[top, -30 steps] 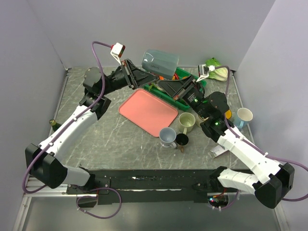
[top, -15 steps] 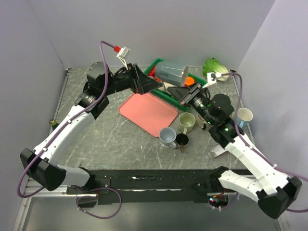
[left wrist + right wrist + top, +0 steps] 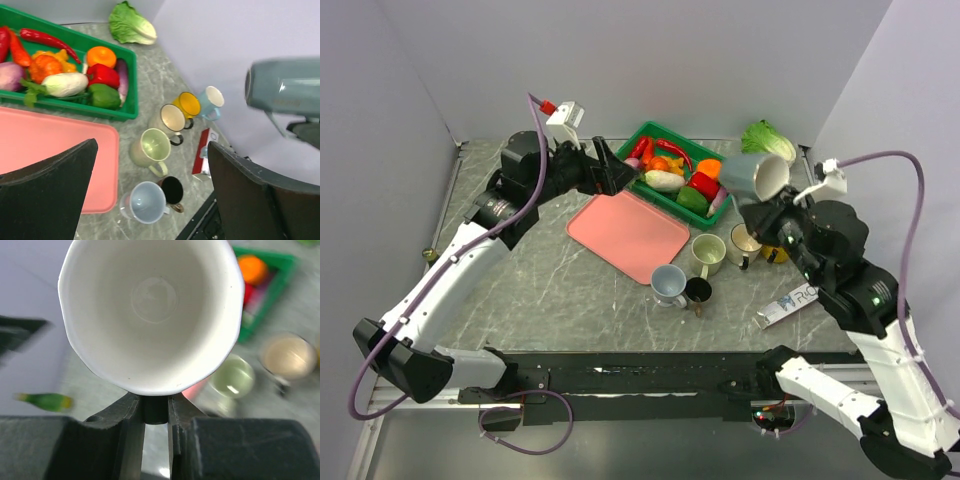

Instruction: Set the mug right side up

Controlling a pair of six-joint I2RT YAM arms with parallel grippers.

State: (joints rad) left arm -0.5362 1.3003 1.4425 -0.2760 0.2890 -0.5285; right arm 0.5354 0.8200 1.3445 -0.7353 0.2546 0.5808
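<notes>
The mug (image 3: 757, 177) is up in the air over the right side of the table (image 3: 540, 290), just past the near right corner of the green crate (image 3: 132, 80) of vegetables. It lies over on its side rather than upright, with its white inside facing my right wrist camera. My right pincer (image 3: 156, 412) has it by the handle. Both fingers are pressed in on that small dark stub just under the rim, and nothing else is touching it. My left pincer (image 3: 150, 195) hangs above the far edge of the pink tray (image 3: 628, 232), well apart from the mug. Its two black fingers (image 3: 50, 195) are spread as wide as they go, with nothing between them. Below it on the table stand a pale green mug (image 3: 152, 147) and a light blue mug (image 3: 145, 201), both mouth up.
</notes>
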